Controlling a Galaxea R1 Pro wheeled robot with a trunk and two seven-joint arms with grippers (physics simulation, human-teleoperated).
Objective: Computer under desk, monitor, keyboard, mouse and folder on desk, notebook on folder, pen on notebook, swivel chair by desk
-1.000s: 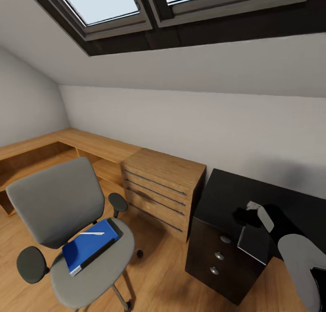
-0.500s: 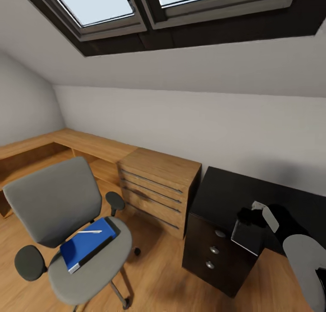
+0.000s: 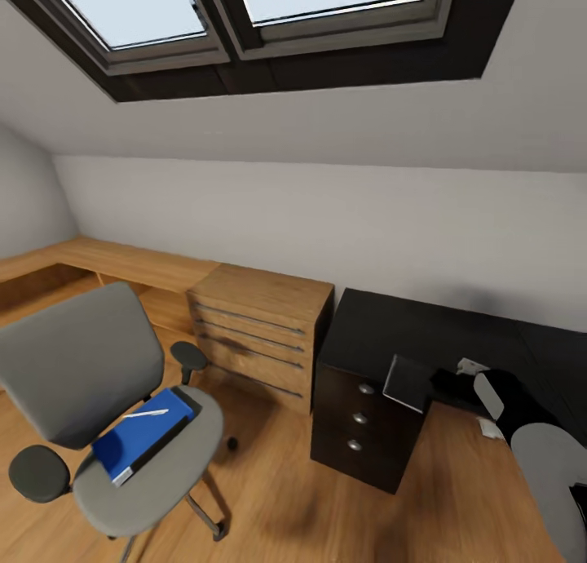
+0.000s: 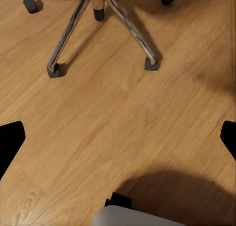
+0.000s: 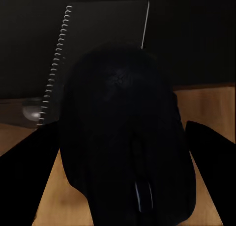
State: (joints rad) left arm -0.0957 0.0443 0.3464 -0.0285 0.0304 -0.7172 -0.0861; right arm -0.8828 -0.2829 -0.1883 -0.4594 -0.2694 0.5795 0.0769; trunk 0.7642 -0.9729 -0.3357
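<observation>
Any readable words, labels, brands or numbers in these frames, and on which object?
None can be read.
Blue folder on the swivel chair: plain cover, no text visible.
Notebook with spiral binding, over the black desk: dark cover, no lettering visible.
Mouse in the right gripper: too dark to show any logo.
Wooden drawer unit: no labels.

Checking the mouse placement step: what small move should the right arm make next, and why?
Probably ease the right gripper forward over the desk and lower it. It appears to hold the black mouse over the desk's front edge, with wood floor beneath and the spiral notebook just ahead.
</observation>
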